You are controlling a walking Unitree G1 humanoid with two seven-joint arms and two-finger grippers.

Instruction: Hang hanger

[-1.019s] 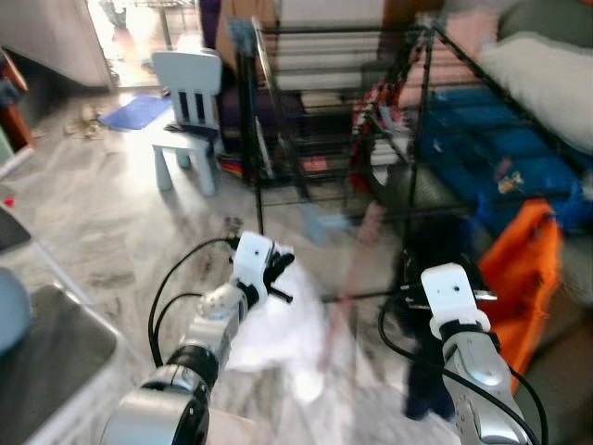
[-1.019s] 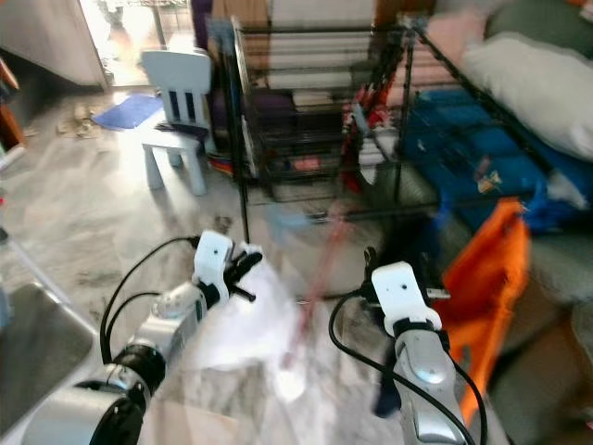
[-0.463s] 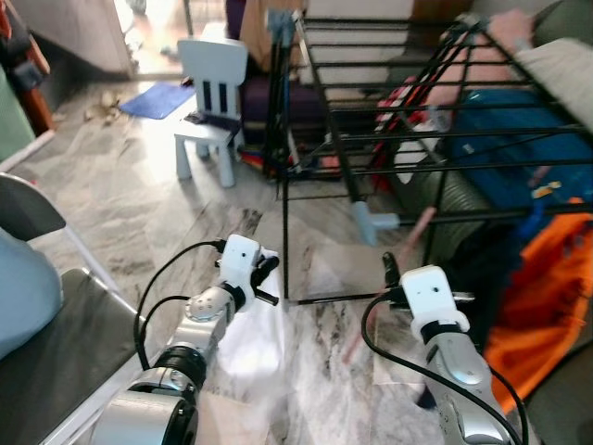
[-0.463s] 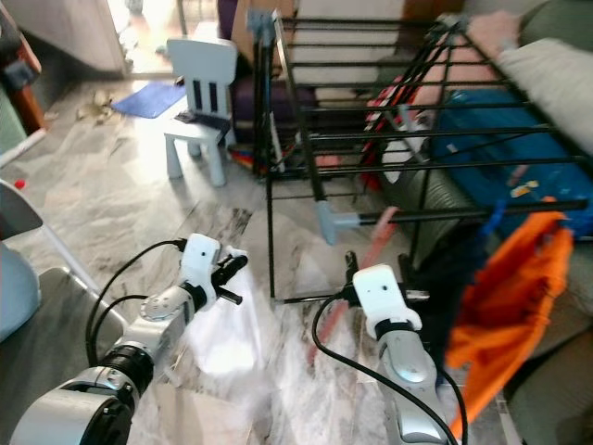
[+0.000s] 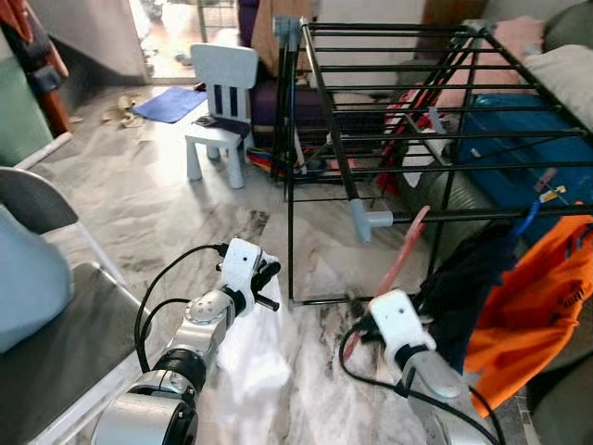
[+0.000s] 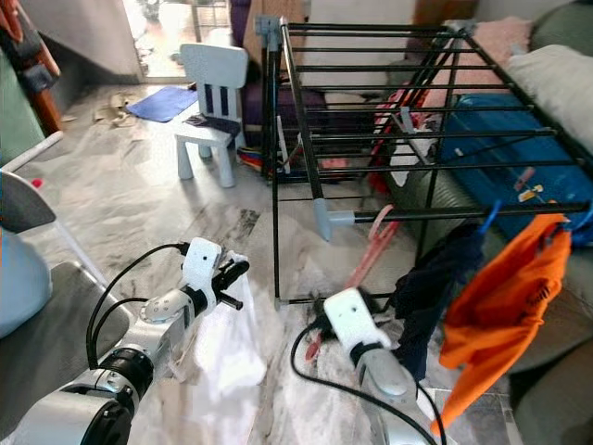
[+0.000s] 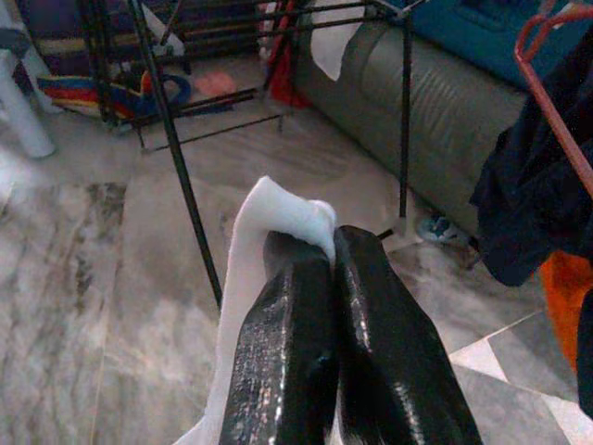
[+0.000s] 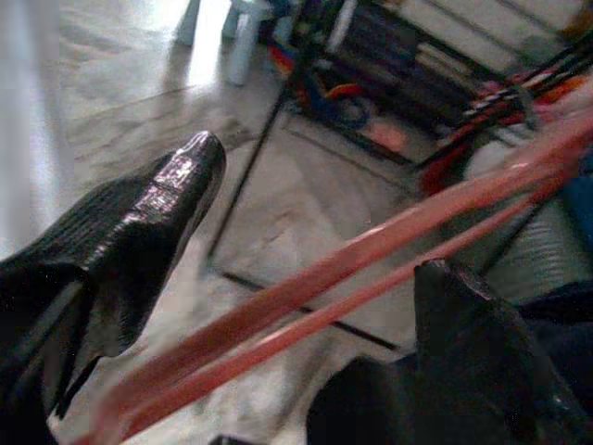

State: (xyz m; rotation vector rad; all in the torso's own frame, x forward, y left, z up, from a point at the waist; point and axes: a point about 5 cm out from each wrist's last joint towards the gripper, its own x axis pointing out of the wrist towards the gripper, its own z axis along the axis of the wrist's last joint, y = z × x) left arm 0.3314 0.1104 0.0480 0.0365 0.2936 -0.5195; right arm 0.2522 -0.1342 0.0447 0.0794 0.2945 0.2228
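Your pink hanger leans up against the black drying rack, top near the front rail, lower end down by your right gripper; its fingers spread wide, the hanger's bars running between them, no firm hold visible. Your left gripper is pinched tight on a white cloth hanging to the marble floor

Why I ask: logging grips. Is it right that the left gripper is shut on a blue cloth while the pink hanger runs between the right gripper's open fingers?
Wrong only in colour: the left wrist view shows the left gripper shut on a white cloth. The pink hanger does run between the right gripper's open fingers.
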